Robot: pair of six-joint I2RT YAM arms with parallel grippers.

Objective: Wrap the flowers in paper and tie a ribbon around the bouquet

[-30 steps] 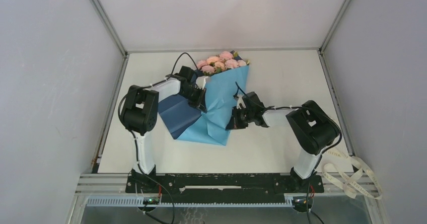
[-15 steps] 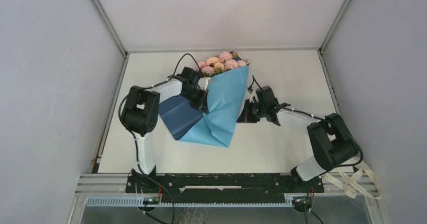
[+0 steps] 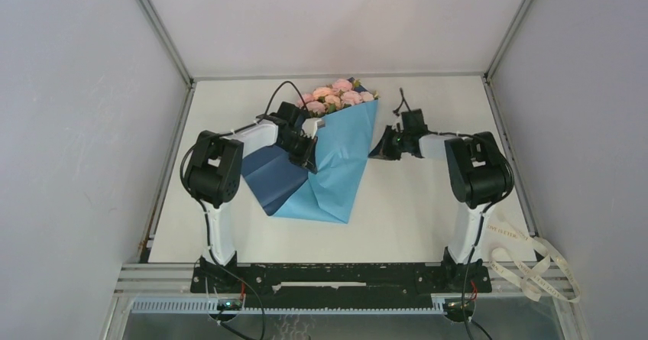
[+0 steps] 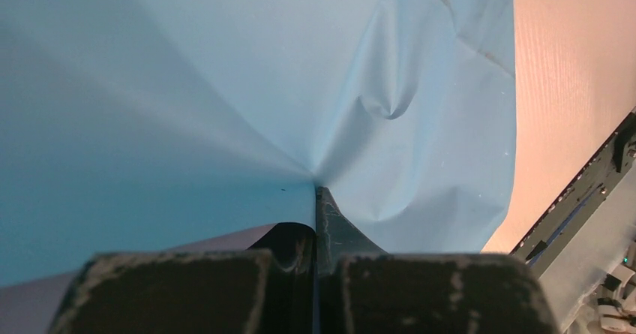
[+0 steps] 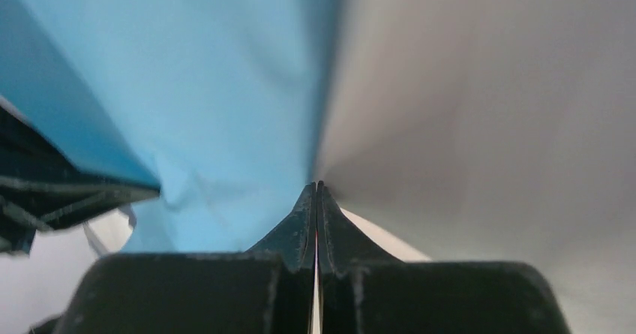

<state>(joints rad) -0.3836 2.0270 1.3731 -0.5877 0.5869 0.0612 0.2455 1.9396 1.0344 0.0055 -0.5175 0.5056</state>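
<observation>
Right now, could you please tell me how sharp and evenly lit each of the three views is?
Top view: sharp and evenly lit, only soft shadows, flowers crisp. Left wrist view: paper very close and soft-focus, table tinted orange-pink. Right wrist view: paper blurred, everything beyond it a grey out-of-focus haze.

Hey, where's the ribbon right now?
In the overhead view the ribbon lies in loose loops at the near right corner, just right of the right arm's base, far from the paper and flowers.
</observation>
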